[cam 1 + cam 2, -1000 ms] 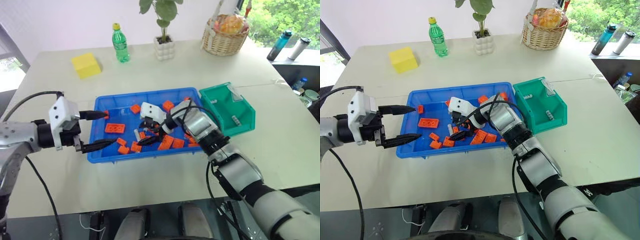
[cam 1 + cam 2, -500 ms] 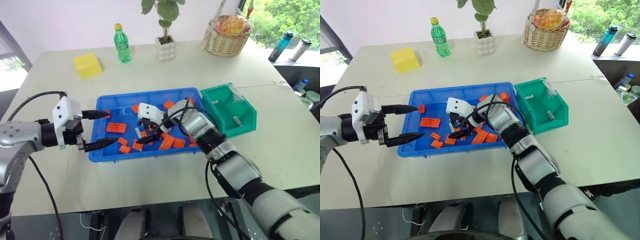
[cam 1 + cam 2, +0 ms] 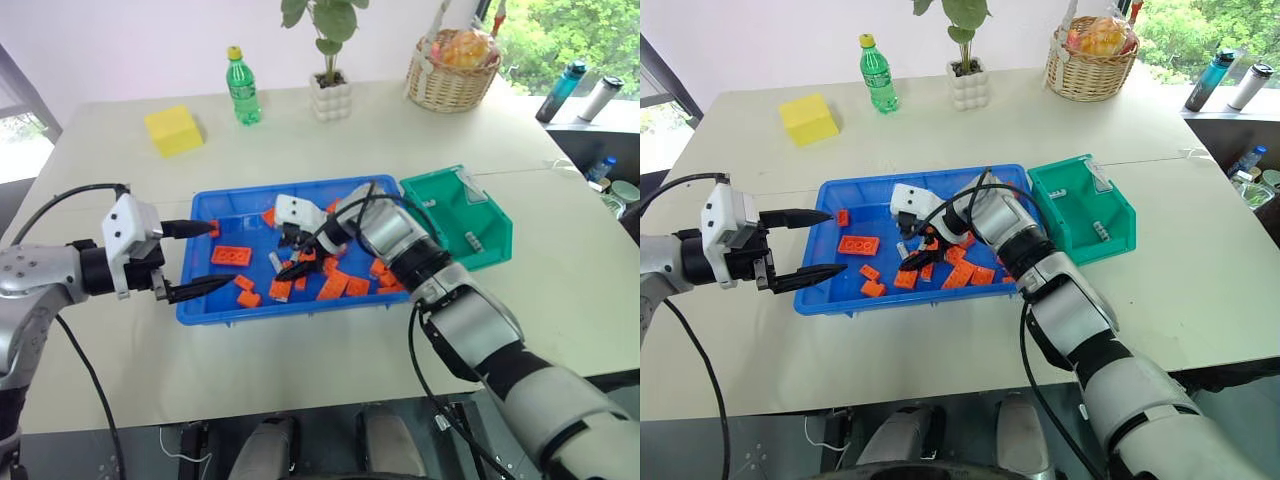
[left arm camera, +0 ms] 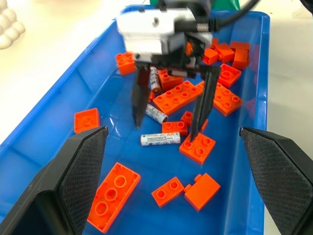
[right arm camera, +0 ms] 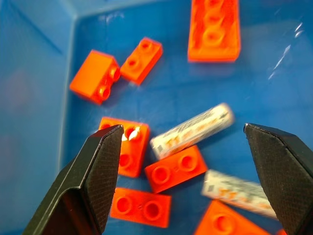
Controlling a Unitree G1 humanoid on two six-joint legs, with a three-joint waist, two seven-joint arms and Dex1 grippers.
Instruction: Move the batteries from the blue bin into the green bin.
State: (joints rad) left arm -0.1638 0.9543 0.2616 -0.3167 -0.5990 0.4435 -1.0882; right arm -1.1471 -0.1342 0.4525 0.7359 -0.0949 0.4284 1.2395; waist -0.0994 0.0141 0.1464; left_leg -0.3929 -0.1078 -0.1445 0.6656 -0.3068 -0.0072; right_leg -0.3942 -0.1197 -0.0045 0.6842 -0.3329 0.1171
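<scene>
The blue bin (image 3: 280, 312) lies mid-table, full of orange bricks with loose batteries among them. My right gripper (image 3: 293, 255) hangs open inside it, pointing down toward the left. Just under its fingertips lies one battery (image 5: 191, 130), with a second battery (image 5: 239, 192) beside it; nothing is held. The left wrist view shows the same battery (image 4: 160, 139) between the right gripper's (image 4: 166, 129) two fingers. My left gripper (image 3: 222, 257) is open and empty at the bin's left end. The green bin (image 3: 455, 215) touches the blue bin's right side and holds two batteries (image 3: 470, 240).
Behind the bins stand a yellow block (image 3: 172, 130), a green bottle (image 3: 240, 88), a potted plant (image 3: 328, 95) and a wicker basket (image 3: 452, 72). Two drink bottles (image 3: 560, 90) stand beyond the table's far right corner.
My right gripper has edged further into the bin, still open. The left arm has held still.
</scene>
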